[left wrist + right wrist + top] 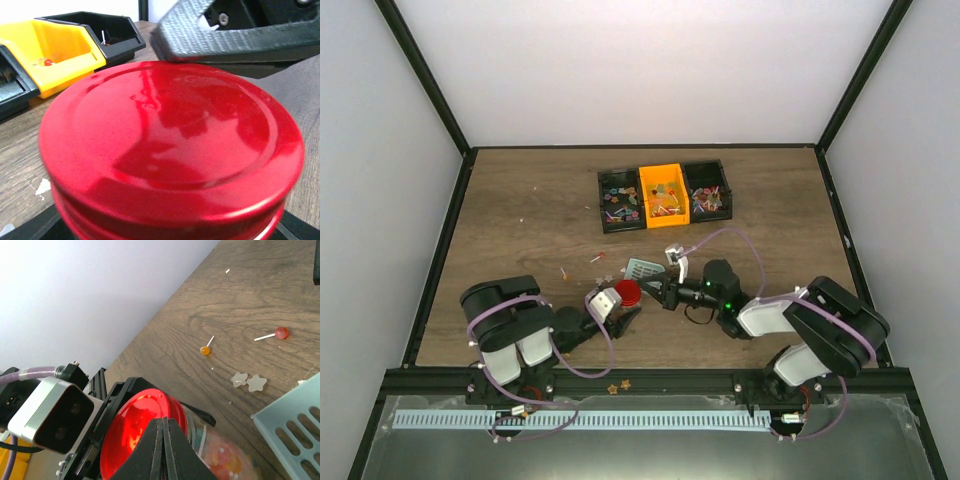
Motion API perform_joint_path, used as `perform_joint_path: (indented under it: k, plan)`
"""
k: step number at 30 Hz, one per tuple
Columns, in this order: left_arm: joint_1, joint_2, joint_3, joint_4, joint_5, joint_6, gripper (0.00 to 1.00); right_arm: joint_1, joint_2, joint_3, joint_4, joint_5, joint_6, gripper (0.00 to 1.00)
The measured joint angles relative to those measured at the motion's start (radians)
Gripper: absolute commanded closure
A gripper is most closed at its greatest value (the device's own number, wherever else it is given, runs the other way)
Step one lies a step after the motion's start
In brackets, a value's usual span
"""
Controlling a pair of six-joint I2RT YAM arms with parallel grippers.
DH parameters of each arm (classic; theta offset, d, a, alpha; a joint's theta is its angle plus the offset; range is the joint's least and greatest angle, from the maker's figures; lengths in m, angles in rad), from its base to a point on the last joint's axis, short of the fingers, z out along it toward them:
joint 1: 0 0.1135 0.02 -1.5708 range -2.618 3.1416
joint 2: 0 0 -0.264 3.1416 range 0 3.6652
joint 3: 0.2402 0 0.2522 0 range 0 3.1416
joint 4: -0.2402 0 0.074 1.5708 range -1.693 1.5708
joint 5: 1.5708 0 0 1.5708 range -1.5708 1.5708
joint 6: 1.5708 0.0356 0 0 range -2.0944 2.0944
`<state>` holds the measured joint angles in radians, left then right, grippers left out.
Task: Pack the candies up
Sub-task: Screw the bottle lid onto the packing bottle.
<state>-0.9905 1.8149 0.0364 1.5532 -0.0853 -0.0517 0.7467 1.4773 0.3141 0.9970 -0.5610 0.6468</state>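
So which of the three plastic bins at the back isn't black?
The middle rectangular bin, bright orange plastic; the left bin and right bin flanking it are both black.

Bins, three in a row: two black bins (602, 203), one orange bin (660, 170). One red-lidded jar (628, 292). One teal scoop (642, 268). Loose on the table, right wrist view: two lollipops (204, 350), two star sweets (239, 379). Candies (708, 203) in the bins: too many to count.
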Motion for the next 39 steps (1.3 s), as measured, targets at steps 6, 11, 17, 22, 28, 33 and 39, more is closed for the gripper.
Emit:
perform_joint_path:
  k: [6, 11, 17, 22, 28, 33, 39]
  plan:
    - [0.013, -0.003, 0.003, -0.001, -0.009, -0.031, 0.32, 0.053, -0.061, -0.075, 0.012, -0.018, 0.026, 0.99]
    - [0.021, 0.005, 0.014, -0.001, -0.015, -0.045, 0.33, 0.166, -0.072, -0.140, -0.056, -0.122, 0.043, 0.99]
    - [0.021, 0.005, 0.014, -0.001, -0.014, -0.046, 0.32, 0.140, -0.172, -0.159, -0.119, -0.104, 0.050, 0.99]
    - [0.021, 0.005, 0.014, 0.000, -0.013, -0.046, 0.33, 0.022, -0.223, -0.129, -0.180, -0.083, 0.028, 0.72]
    - [0.023, 0.005, 0.014, -0.001, -0.007, -0.045, 0.32, -0.078, -0.182, -0.044, -0.217, -0.083, -0.009, 0.70]
    - [0.024, 0.005, 0.014, -0.001, -0.005, -0.044, 0.32, -0.084, -0.073, 0.090, -0.245, -0.113, -0.040, 0.71]
    - [0.024, 0.005, 0.014, -0.001, 0.000, -0.044, 0.32, -0.084, 0.037, 0.225, -0.280, -0.138, -0.076, 0.74]
